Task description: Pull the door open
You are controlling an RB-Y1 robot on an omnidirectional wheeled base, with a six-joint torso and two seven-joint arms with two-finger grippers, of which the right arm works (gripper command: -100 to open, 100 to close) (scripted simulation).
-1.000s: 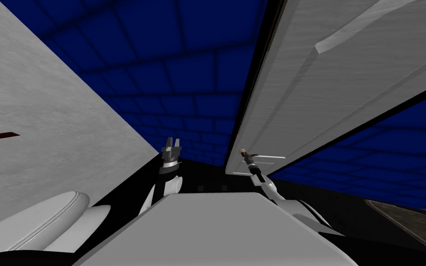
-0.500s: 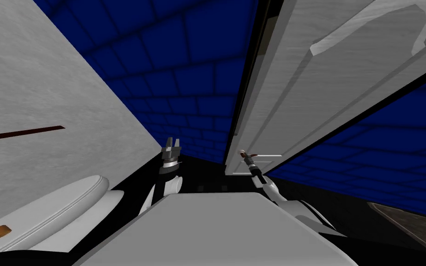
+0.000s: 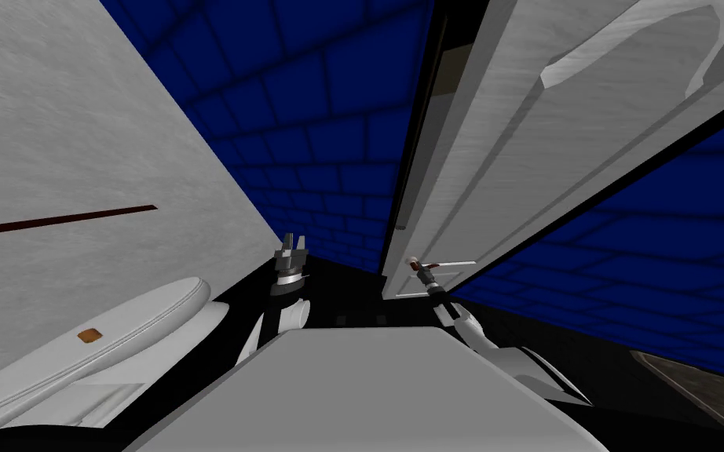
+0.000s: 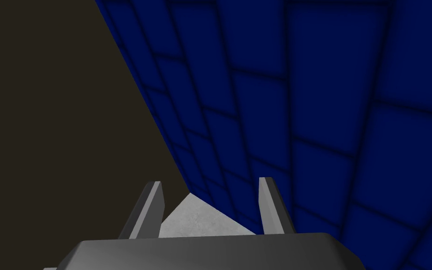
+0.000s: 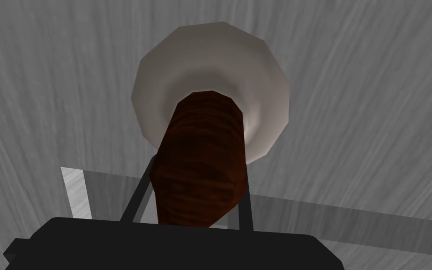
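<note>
A pale grey panelled door point(image 3: 557, 157) rises on the right, with a black gap along its near edge. Its handle is a dark red-brown lever point(image 5: 201, 154) on a white round rose point(image 5: 257, 79). My right gripper point(image 5: 194, 187) is shut on the lever, its thin fingers pressing both sides. In the head view that gripper point(image 3: 423, 271) sits at the handle point(image 3: 415, 264), low on the door's edge. My left gripper point(image 3: 291, 249) is raised left of the door, open and holding nothing point(image 4: 209, 183).
A grey wall point(image 3: 54, 141) with a dark brown strip point(image 3: 62, 220) stands close on the left. Below it lies a white rounded fixture point(image 3: 140, 322) with a small orange patch point(image 3: 89, 336). Blue tiled walls point(image 3: 329, 141) lie ahead and right. A brown mat point(image 3: 706, 384) lies at lower right.
The whole head view has shifted: the left wall's strip and the white fixture have slid further in. The door stands steeper in the picture. My right gripper stays on the handle.
</note>
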